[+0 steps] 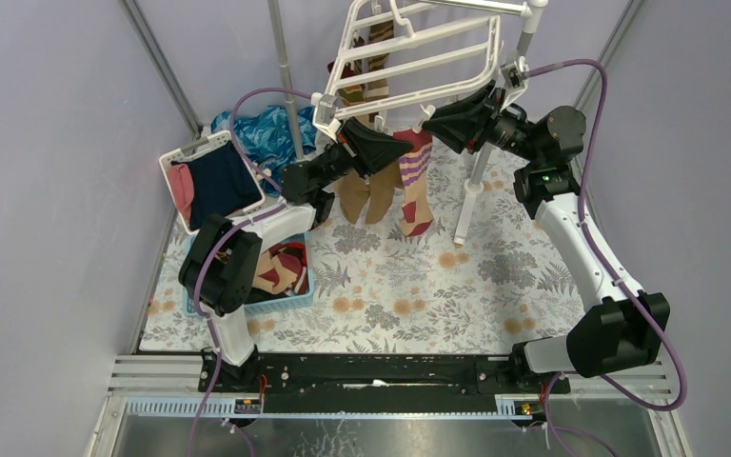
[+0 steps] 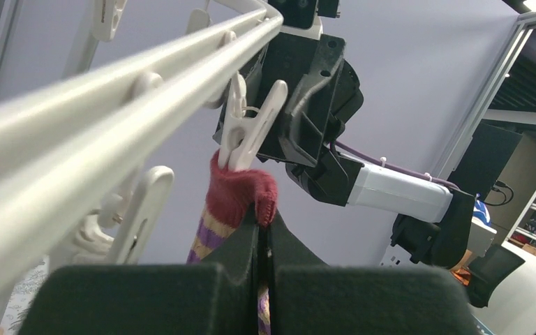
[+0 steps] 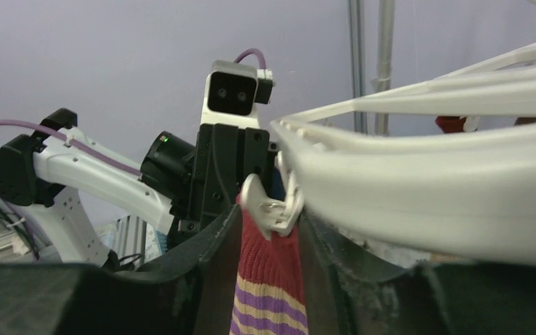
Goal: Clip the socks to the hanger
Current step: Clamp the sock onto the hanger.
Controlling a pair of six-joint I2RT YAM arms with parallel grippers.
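The white hanger (image 1: 428, 48) stands tilted at the back on its pole. A sock (image 1: 416, 181) with a red cuff and purple-and-yellow stripes hangs from a white clip (image 2: 248, 125) on the front bar, and the clip bites the cuff. My left gripper (image 2: 264, 230) is shut on that cuff just below the clip. My right gripper (image 3: 269, 223) is open, one finger on each side of the clip (image 3: 273, 206) and the cuff (image 3: 272, 279). Tan socks (image 1: 366, 195) hang beside it, and brown striped ones (image 1: 362, 67) further back.
A white slotted basket (image 1: 211, 181) with navy and pink garments leans at the left. A small blue basket (image 1: 286, 281) holds more socks near the left arm. Shiny blue cloth (image 1: 266, 133) lies behind. The hanger's pole (image 1: 476, 181) reaches the floral cloth (image 1: 419, 286).
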